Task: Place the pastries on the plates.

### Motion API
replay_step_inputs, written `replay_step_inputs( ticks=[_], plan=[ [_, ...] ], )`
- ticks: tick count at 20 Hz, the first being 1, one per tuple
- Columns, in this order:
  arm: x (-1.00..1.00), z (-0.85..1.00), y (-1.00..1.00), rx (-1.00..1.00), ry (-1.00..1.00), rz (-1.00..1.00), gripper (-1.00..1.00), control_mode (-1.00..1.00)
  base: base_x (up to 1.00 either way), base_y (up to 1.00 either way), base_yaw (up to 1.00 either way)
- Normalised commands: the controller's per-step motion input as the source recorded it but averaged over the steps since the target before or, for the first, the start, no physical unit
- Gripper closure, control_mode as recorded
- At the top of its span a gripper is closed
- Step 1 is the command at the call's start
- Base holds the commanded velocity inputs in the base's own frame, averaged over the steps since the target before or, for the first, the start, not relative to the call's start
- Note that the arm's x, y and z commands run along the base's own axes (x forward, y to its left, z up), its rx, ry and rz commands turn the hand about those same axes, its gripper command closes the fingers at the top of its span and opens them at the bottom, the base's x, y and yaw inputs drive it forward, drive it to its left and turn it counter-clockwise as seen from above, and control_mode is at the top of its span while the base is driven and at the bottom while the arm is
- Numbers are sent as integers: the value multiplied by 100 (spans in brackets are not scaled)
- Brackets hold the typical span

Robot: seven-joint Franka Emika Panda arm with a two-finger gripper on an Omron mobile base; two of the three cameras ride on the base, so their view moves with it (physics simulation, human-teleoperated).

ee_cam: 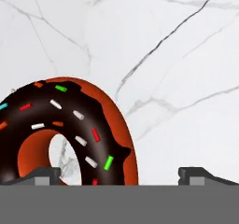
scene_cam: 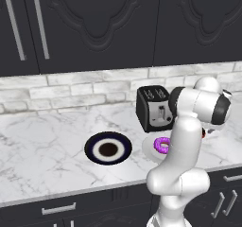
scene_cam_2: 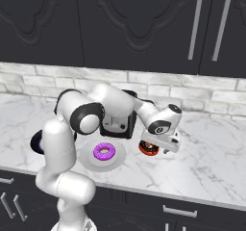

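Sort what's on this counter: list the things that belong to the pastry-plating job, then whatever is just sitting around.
Part of the job:
- purple donut, lying on the white plate
- chocolate donut, on the bare counter, under the open gripper
- navy plate, nothing on it

Just lying about:
- black toaster

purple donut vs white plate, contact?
Touching. The right base view shows the purple donut lying flat in the middle of the white plate, with no gap under it.

One donut [scene_cam_2: 104,151] lies on a plate [scene_cam_2: 86,160] before the toaster [scene_cam: 154,108]; the other donut [scene_cam_2: 148,148] lies right of it on the table [scene_cam_2: 211,162].
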Motion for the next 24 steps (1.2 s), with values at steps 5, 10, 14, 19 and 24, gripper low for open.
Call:
replay_step_inputs(
  ticks=[5,10,14,19,24],
  plan=[
    [7,-37,0,0,3,0,-100,-100,0,0,0],
    [4,-17,0,0,6,0,-100,-100,0,0,0],
    [0,0,0,0,0,0,100,-100,0,0,0],
    [0,0,0,0,0,0,100,-100,0,0,0],
    [0,0,0,0,0,0,100,-100,0,0,0]
  ],
)
